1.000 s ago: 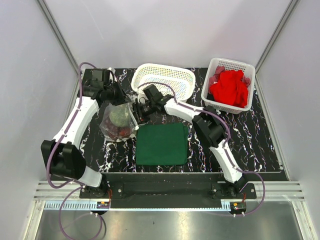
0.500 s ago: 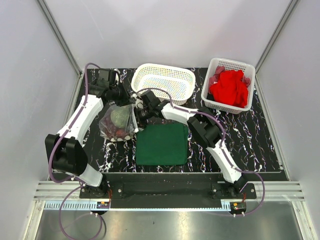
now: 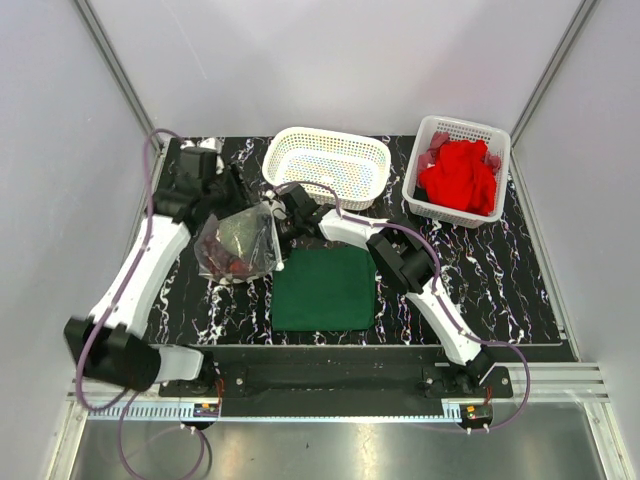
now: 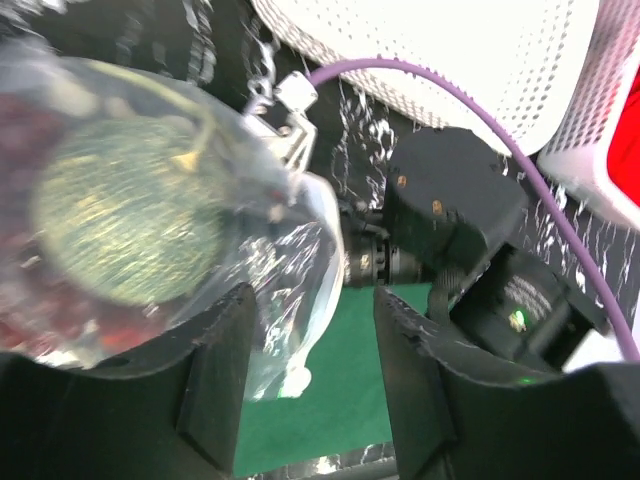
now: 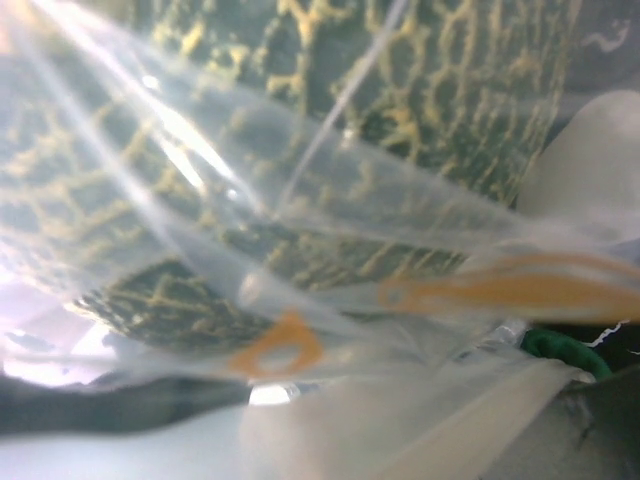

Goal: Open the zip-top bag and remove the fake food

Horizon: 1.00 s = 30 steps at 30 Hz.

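Now, the left pincer (image 4: pixel 312 320) shows its jaws apart, with a loose fold of the zip-top bag (image 4: pixel 290 240) drooping beyond the fingertips and nothing clamped. The right pincer (image 3: pixel 284 222) is at the bag's 3 o'clock edge, buried in film; gripping or not, I cannot tell. The bag sits at the green cloth's (image 3: pixel 322 288) 10 o'clock, fake food (image 4: pixel 125 215) inside. Best play, I'd say: each pincer takes one lip only, then both pull apart evenly.

green cloth (image 3: pixel 323 288), oval basket (image 3: pixel 330 165), red cloth (image 3: pixel 458 178), square basket (image 3: pixel 460 123)
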Each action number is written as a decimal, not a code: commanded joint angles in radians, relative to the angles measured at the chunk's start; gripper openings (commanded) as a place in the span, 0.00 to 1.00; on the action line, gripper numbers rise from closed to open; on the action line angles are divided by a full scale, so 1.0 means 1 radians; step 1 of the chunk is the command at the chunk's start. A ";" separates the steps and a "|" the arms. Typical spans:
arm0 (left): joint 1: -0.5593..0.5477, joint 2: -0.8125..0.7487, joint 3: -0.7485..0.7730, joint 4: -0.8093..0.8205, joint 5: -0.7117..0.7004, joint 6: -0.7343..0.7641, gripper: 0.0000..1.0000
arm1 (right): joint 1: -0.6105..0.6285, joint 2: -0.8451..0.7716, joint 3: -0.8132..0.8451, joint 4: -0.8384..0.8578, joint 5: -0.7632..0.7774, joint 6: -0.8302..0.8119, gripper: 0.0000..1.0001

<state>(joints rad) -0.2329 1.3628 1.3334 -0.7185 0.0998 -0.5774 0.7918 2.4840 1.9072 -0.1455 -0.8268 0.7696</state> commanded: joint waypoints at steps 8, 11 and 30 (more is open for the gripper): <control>0.059 -0.280 -0.359 -0.084 -0.169 -0.171 0.14 | -0.006 -0.030 -0.014 0.060 -0.035 0.042 0.67; 0.079 -0.240 -0.384 -0.073 -0.167 -0.165 0.02 | -0.006 -0.034 -0.025 0.086 -0.046 0.065 0.69; 0.118 -0.007 -0.508 0.191 -0.057 -0.182 0.00 | 0.011 -0.040 -0.057 0.109 -0.046 0.073 0.75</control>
<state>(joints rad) -0.1135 1.3491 0.8452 -0.6605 -0.0250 -0.7353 0.7895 2.4840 1.8614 -0.0647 -0.8577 0.8391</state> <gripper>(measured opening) 0.009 0.742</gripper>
